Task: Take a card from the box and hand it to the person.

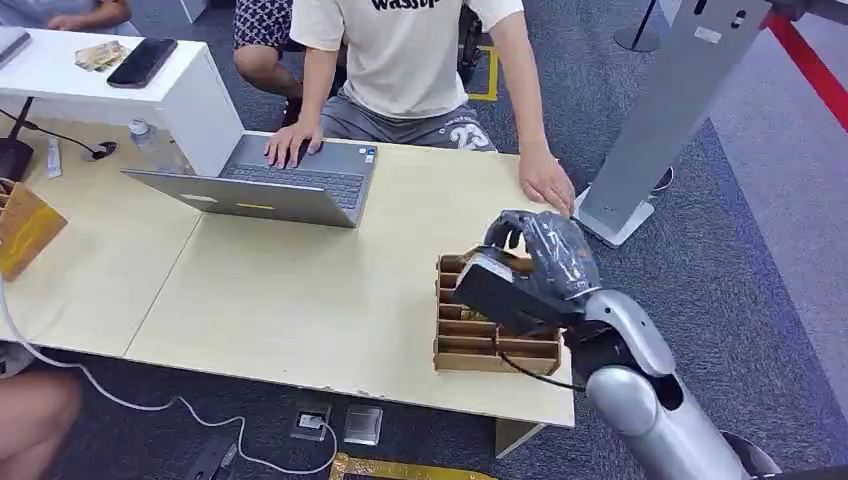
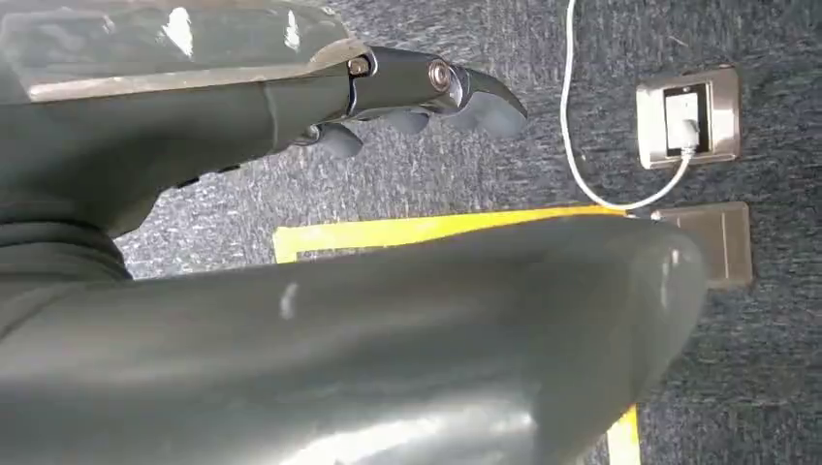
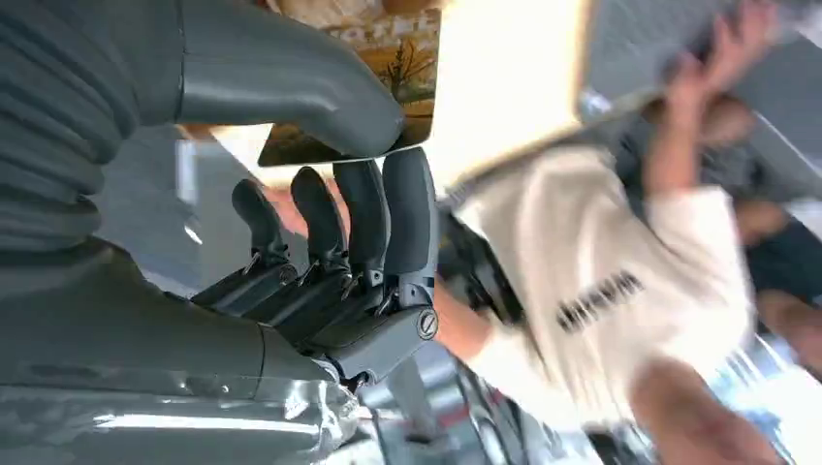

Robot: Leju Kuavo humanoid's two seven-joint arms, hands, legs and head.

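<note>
Right robot hand (image 1: 535, 262) at the card box (image 1: 470, 340), near right of the desk (image 1: 300, 290).
An open laptop (image 1: 270, 185) lies far left; the person's hand (image 1: 545, 180) rests just beyond the box. A card (image 3: 359, 92) is pinched under the thumb; left robot hand (image 2: 407, 97) hangs loose.

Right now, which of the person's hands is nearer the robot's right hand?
The person's hand flat on the bare table beside the right hand; their other hand rests on the laptop.
</note>
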